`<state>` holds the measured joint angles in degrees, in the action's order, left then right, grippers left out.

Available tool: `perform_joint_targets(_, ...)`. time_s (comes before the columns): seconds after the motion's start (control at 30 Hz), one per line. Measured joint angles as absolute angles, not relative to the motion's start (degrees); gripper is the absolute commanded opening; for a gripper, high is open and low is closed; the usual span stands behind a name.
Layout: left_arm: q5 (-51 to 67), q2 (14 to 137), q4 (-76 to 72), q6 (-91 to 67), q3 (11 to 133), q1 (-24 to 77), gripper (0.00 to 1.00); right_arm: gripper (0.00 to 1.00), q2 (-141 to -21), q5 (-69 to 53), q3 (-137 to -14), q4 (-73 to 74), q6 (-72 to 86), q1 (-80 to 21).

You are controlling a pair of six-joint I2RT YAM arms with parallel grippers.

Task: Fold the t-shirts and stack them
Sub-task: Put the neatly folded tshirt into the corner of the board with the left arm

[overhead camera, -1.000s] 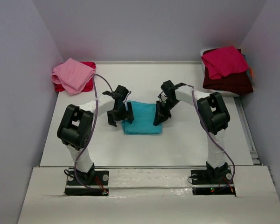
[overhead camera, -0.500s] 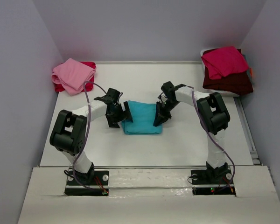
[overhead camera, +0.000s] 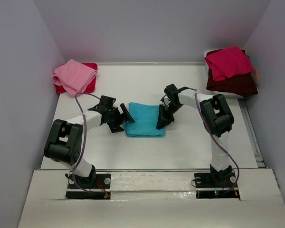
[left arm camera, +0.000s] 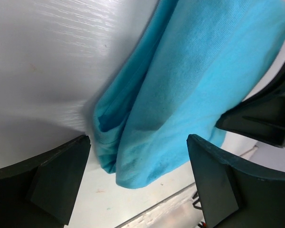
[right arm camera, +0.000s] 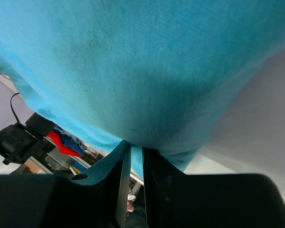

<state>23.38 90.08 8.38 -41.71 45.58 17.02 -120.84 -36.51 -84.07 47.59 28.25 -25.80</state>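
Seen from above, the folded turquoise t-shirt (overhead camera: pixel 145 119) lies flat at the middle of the table (overhead camera: pixel 190 142). The left gripper (overhead camera: pixel 119 118) is at its 9 o'clock edge and the right gripper (overhead camera: pixel 162 119) at its 3 o'clock edge, while a pink t-shirt (overhead camera: pixel 73 76) lies on a red t-shirt (overhead camera: pixel 89 86) at 10 o'clock and a crimson t-shirt (overhead camera: pixel 228 61) on a dark maroon t-shirt (overhead camera: pixel 237 84) at 2 o'clock. Only the left wrist view shows that pincer spread wide around the layered fold, and only the right wrist view shows the other narrowed onto the hem, with cloth pinched between its fingers.
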Motion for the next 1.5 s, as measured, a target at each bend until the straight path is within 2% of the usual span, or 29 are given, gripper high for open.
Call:
perform_joint_targets(0.3,30.3,89.6,-0.3,-44.6,40.8,15.1,0.99,0.22,-120.9,-37.3,-82.7,46.7,28.2,-25.8)
perform_joint_targets(0.5,31.5,89.5,-0.3,-44.1,40.3,12.9,0.99,0.22,-121.1,-37.7,-82.7,46.5,28.0,-25.6)
perform_joint_targets(0.93,30.0,92.3,5.3,-40.9,45.0,11.4,0.99,0.22,-121.5,-38.5,-82.7,46.3,28.1,-25.5)
perform_joint_targets(1.27,36.7,99.0,2.0,-40.7,49.4,11.4,0.99,0.22,-121.7,-38.9,-82.7,46.2,28.0,-25.5)
perform_joint_targets(1.5,39.6,103.6,-0.2,-39.8,53.8,16.3,0.99,0.22,-122.5,-39.3,-82.7,46.2,28.1,-25.5)
